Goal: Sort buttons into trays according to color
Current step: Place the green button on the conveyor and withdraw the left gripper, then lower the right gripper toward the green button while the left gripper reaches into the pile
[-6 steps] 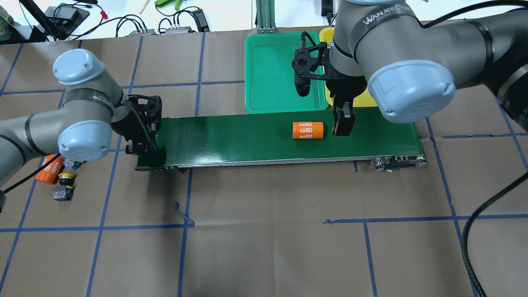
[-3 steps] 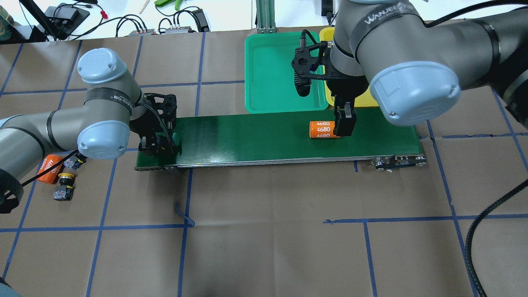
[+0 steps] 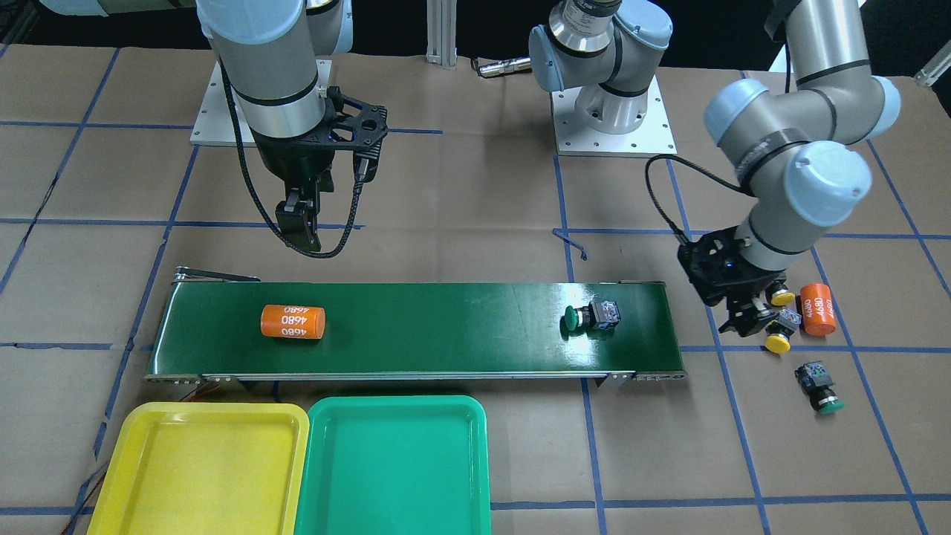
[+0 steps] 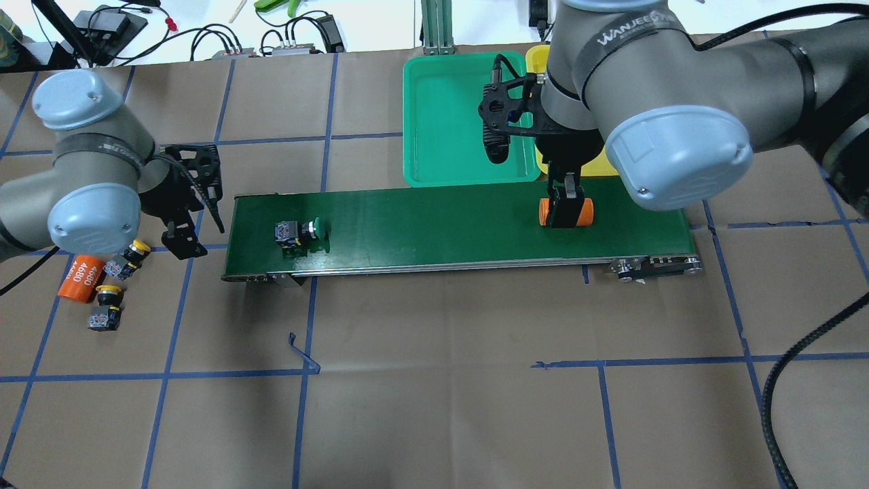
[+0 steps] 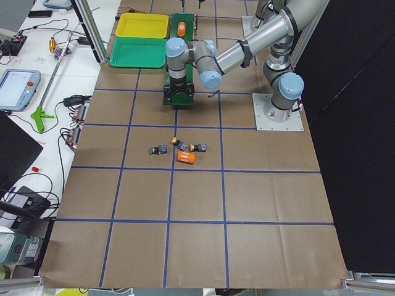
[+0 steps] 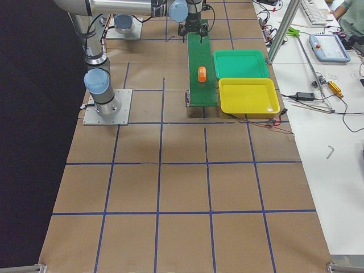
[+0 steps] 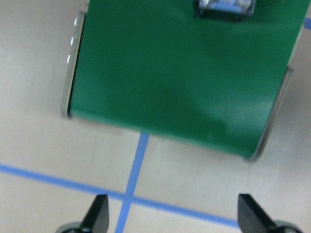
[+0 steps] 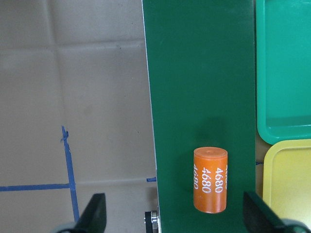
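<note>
One green button [image 4: 299,231] [image 3: 591,317] lies on its side at the left end of the belt, and its grey body shows at the top of the left wrist view [image 7: 224,6]. My left gripper [image 4: 180,244] [image 7: 172,218] hangs open and empty just off that belt end. Beside it on the paper lie two yellow buttons [image 4: 132,257] [image 4: 107,299] and another green button [image 3: 817,386]. My right gripper [image 4: 567,204] [image 8: 175,218] is open above an orange cylinder [image 8: 210,179]. The green tray [image 4: 441,102] and the yellow tray [image 3: 200,461] hold nothing.
The dark-green conveyor belt [image 4: 441,224] runs across the table in front of the trays. A second orange "4680" cylinder [image 4: 81,278] lies among the loose buttons at the left. Brown paper with blue tape lines covers the table.
My left gripper has let go of the green button on the belt and pulled back left off it. The orange cylinder has travelled right along the belt to under my right gripper.
</note>
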